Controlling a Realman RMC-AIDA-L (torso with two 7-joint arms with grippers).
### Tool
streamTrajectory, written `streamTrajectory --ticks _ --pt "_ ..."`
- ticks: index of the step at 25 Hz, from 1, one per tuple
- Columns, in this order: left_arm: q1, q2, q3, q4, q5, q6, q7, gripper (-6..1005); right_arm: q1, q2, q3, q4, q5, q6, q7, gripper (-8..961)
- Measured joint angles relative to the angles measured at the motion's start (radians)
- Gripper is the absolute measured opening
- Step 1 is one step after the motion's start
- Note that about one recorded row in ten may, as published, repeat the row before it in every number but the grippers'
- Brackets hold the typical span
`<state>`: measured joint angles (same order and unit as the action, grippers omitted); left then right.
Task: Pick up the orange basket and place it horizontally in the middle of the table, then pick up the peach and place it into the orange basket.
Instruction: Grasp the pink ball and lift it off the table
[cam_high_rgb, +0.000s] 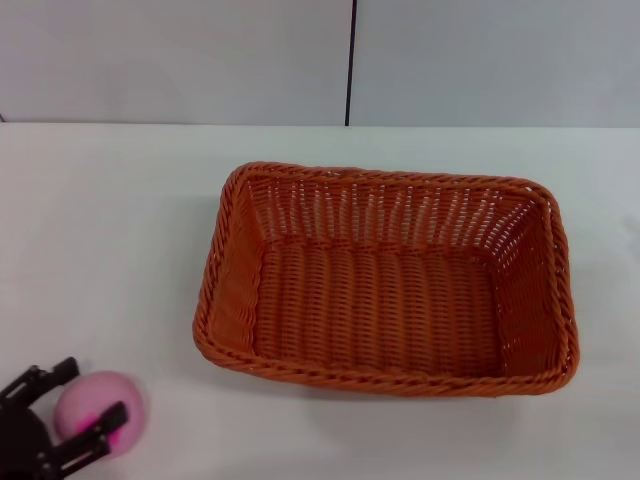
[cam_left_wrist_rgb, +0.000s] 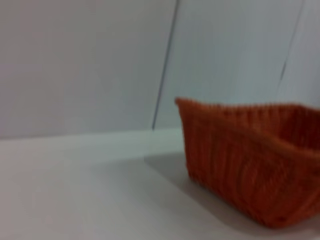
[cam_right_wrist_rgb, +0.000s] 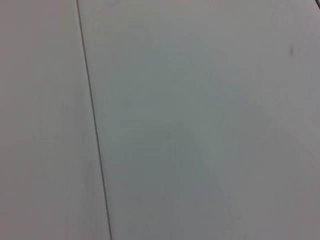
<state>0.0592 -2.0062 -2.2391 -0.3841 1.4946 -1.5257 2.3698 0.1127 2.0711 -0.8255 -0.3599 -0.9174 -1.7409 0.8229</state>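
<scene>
The orange basket lies lengthwise across the middle of the white table, open side up and with nothing in it. The left wrist view shows one corner of the orange basket from low over the tabletop. The peach, pale pink with a magenta blotch, is at the near left corner of the head view. My left gripper reaches in from the lower left. Its black fingers straddle the peach and close against it. No part of my right arm shows.
A pale wall with a dark vertical seam rises behind the table's far edge. The right wrist view holds only a plain pale surface with a thin dark line.
</scene>
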Motion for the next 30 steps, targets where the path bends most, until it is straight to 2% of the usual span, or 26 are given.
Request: streamTrajectory --ticks 2,3,5,6,11,12,13,20,30 --pt "0.0 0.0 0.0 0.0 0.0 0.0 0.0 756 -0.002 -0.001 0.0 0.0 0.0 0.0 0.0 600" --pt "-0.001 -0.02 0.0 -0.031 0.033 0.027 -0.003 753 -0.003 -0.001 0.001 0.0 0.0 0.0 0.0 600" --pt "-0.001 -0.02 0.0 -0.031 0.033 0.027 -0.003 748 -0.005 -0.002 0.003 0.001 0.0 0.001 0.0 600" --pt "-0.001 -0.034 0.0 -0.054 0.062 0.04 -0.006 745 -0.006 -0.003 0.003 0.001 0.0 0.001 0.0 600" --pt "-0.001 -0.037 0.0 -0.065 0.075 0.042 -0.006 730 -0.007 -0.005 0.016 0.001 0.0 0.001 0.0 600" --pt "0.002 -0.046 -0.062 -0.066 0.076 0.027 -0.006 647 -0.006 -0.005 0.018 0.001 0.0 0.001 0.0 600" --pt "0.003 -0.049 -0.087 -0.064 0.077 0.02 -0.007 565 -0.006 -0.005 0.018 0.001 0.0 0.001 0.0 600" --pt "-0.009 -0.049 -0.116 -0.07 0.078 -0.002 -0.069 461 -0.006 -0.005 0.045 0.001 0.002 0.004 0.0 600" --pt "-0.069 -0.05 -0.118 -0.084 0.085 -0.075 -0.126 346 -0.017 0.0 0.055 0.002 0.0 -0.003 0.002 600"
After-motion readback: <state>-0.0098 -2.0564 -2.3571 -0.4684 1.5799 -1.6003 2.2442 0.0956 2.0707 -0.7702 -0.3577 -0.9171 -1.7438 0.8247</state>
